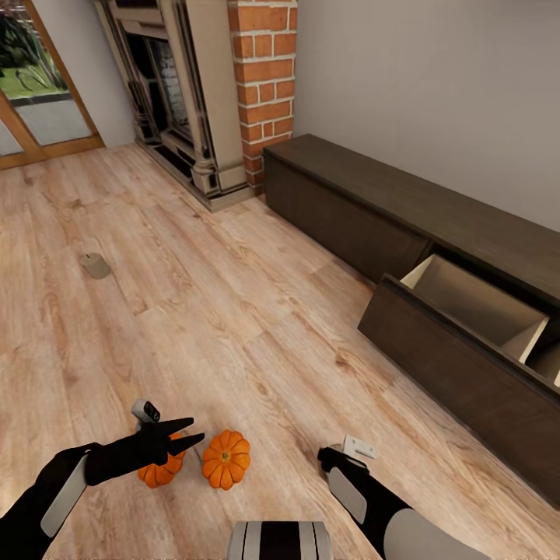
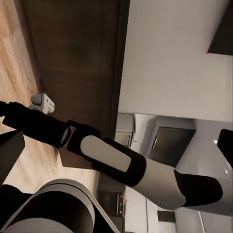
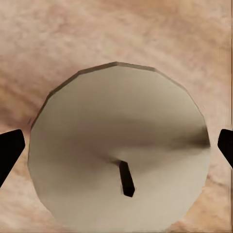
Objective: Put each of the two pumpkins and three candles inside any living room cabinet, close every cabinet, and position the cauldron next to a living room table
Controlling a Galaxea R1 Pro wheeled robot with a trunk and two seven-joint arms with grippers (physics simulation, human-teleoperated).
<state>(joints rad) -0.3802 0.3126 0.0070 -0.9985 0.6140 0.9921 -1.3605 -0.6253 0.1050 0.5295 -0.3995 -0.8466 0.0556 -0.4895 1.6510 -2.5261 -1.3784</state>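
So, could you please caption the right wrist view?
Right claw open, straddling a beige candle upright on the wooden floor.

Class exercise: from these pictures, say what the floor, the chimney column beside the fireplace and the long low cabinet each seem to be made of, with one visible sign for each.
The floor: light wood planks, matt, judging by grain, knots and board seams.
The chimney column: red brick with pale mortar joints, rough-looking.
The cabinet: dark brown wood or veneer, matt; its open drawer shows paler boards inside.
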